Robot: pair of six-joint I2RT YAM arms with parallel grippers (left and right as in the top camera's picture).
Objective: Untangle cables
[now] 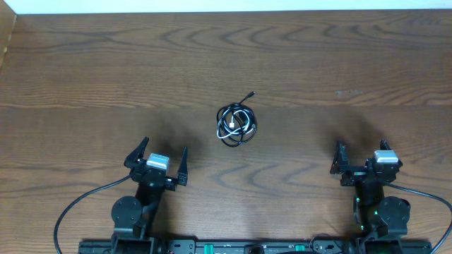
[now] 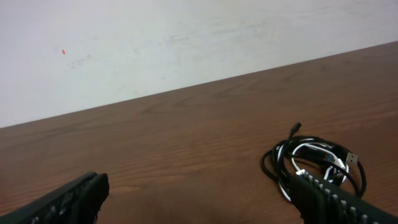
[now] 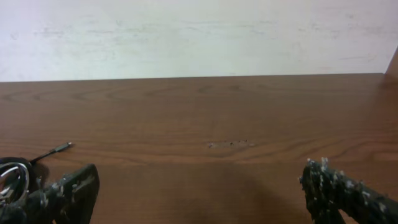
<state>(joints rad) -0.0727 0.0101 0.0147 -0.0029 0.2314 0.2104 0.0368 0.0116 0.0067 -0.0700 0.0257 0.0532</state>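
Note:
The cables [image 1: 236, 125] lie in one small coiled bundle on the wooden table, a black cord and a white cord looped together, with a black plug end sticking out toward the back. The bundle also shows at lower right in the left wrist view [image 2: 314, 163] and at the far left edge in the right wrist view [image 3: 15, 174]. My left gripper [image 1: 160, 158] is open and empty, near and to the left of the bundle. My right gripper [image 1: 360, 156] is open and empty, near and to the right of it.
The brown wooden table [image 1: 106, 70] spreads around the bundle, with a white wall along its far edge [image 1: 226, 5]. A small scuff mark [image 1: 349, 92] lies at the back right. Thick black robot wires [image 1: 78, 204] run by the arm bases at the front edge.

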